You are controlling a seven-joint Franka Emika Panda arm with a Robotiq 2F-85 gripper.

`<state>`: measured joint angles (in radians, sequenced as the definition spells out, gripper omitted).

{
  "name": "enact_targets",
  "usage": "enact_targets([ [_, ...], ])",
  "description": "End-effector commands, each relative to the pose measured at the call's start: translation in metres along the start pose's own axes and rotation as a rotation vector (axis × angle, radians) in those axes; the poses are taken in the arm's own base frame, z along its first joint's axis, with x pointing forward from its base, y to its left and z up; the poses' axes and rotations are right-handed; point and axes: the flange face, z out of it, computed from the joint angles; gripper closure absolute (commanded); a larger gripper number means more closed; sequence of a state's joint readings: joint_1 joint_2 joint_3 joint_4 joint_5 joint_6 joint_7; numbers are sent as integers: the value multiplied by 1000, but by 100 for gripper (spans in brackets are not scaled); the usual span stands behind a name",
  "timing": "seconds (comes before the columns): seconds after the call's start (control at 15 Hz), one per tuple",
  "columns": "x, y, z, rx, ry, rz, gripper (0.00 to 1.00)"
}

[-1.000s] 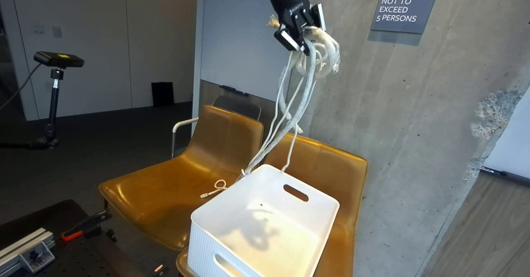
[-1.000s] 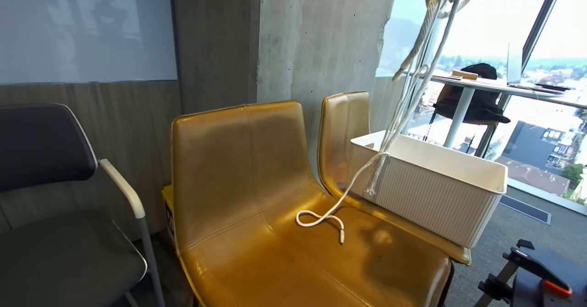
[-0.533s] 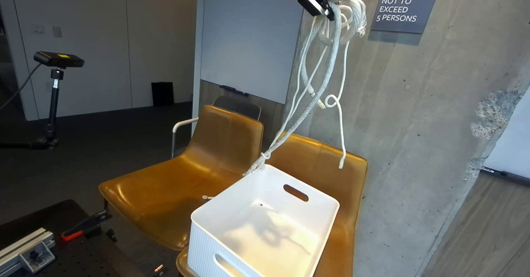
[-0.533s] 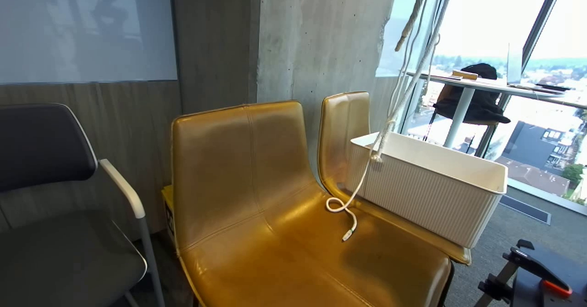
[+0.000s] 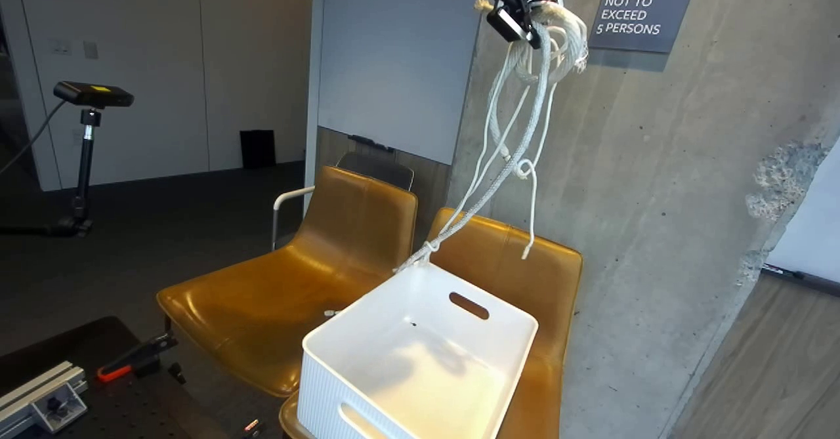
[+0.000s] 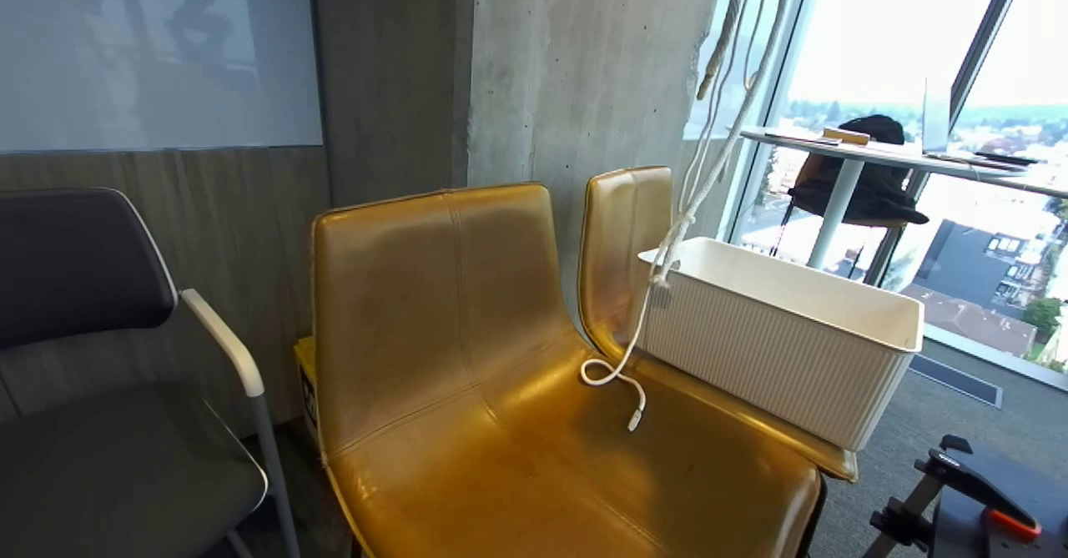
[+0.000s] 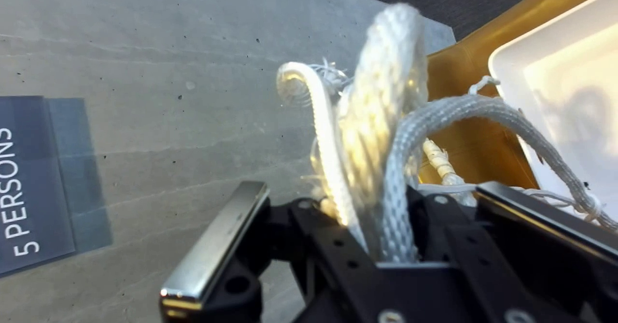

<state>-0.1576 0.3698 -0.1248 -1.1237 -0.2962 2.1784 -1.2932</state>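
Observation:
My gripper [image 5: 528, 22] is shut on a bundle of white rope [image 5: 535, 107], high in an exterior view. In the wrist view the rope [image 7: 369, 134] stands between the black fingers [image 7: 367, 212], with thick and thin strands looping out. Long strands hang down to the near corner of a white ribbed bin [image 5: 357, 367]. In an exterior view the rope [image 6: 709, 178] ends at the bin's corner [image 6: 776, 366], and a thin curled cord trails over a tan chair seat [image 6: 501, 475]. Whether its tip touches the seat I cannot tell. The gripper is out of that view.
The bin sits on a second tan chair [image 5: 551, 275] by a concrete wall [image 5: 643, 183] with an occupancy sign [image 5: 643, 9]. A dark chair [image 6: 83, 291] with an armrest stands aside. A camera on a stand [image 5: 92, 94], a dark table [image 6: 1001, 491] and a window-side table [image 6: 884, 153] show.
My gripper has moved up and right in an exterior view, then slightly down, carrying the rope. The hanging bundle has risen beside the bin, and a thin looped end now hangs in full view.

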Motion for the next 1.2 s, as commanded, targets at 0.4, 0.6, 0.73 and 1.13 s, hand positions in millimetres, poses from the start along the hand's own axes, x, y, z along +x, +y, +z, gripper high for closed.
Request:
enact_targets([
  [0.4, -31, -109, 34, 282, 49, -102, 98],
  [0.6, -44, -150, 43, 331, 92, -111, 98],
  [0.73, -59, -182, 51, 368, 97, -102, 98],
  [1.13, -107, -276, 84, 290, 129, -54, 98],
])
